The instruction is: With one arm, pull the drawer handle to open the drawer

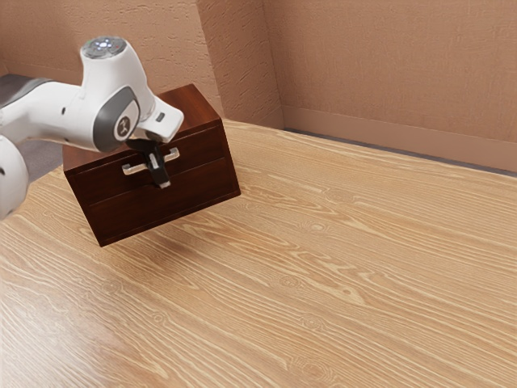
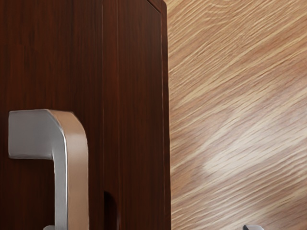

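Exterior view: the small dark-brown wooden cabinet point(image 1: 161, 202) sits on the light wood-grain worktop point(image 1: 339, 267) at approx 10 o'clock in frame. Its upper drawer front point(image 1: 198, 149) looks flush w/ the body, so prob not yet open. The pale metal bar handle point(image 1: 133, 168) runs across that front. The black end effector point(image 1: 159, 174) on the white arm point(image 1: 56, 113) sits right over the handle's 3 o'clock half. Can't tell if it's apart or clamped on the bar.

Risks, as I judge them:
- If the grip isn't closed round the bar, a pull just slides off it.
- The box looks light and loose on the worktop, so the whole cabinet could drag or tip along w/ the pull instead of the drawer sliding out.
- An off-centre hold may twist the drawer and jam it.

Wrist view: the handle point(image 2: 67, 158) is close under the hand. It's a squared, brushed silver bar w/ a bent corner, standing proud of the glossy dark drawer front point(image 2: 38, 57). The worktop point(image 2: 240, 120) lies beyond the cabinet edge. Smooth metal, so prob slippery; a pull angled off the drawer's axis could let it slip out.
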You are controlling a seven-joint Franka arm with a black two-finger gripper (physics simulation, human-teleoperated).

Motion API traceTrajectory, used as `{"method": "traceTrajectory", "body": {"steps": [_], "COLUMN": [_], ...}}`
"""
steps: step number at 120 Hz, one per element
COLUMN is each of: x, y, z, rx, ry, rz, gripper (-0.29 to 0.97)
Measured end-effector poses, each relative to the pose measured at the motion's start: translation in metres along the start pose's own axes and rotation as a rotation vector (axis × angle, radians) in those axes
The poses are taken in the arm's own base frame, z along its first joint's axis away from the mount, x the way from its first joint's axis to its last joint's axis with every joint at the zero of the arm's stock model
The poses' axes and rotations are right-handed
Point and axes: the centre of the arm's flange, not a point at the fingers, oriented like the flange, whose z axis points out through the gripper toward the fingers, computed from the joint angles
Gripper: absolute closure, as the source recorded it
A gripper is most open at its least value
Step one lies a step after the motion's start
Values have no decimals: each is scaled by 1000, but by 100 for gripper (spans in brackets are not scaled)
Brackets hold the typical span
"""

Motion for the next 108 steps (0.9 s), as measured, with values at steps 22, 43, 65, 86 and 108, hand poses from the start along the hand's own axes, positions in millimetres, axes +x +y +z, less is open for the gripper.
{"method": "traceTrajectory", "body": {"steps": [22,43,65,86,108], "x": [-1,-4,-3,-10,-12], "y": [12,24,38,51,65], "z": [1,-6,-17,-25,-35], "rx": [-14,-20,-21,-19,-12], "ry": [6,19,41,58,84], "rz": [3,3,7,2,5], "gripper": [24,30,32,33,34]}}
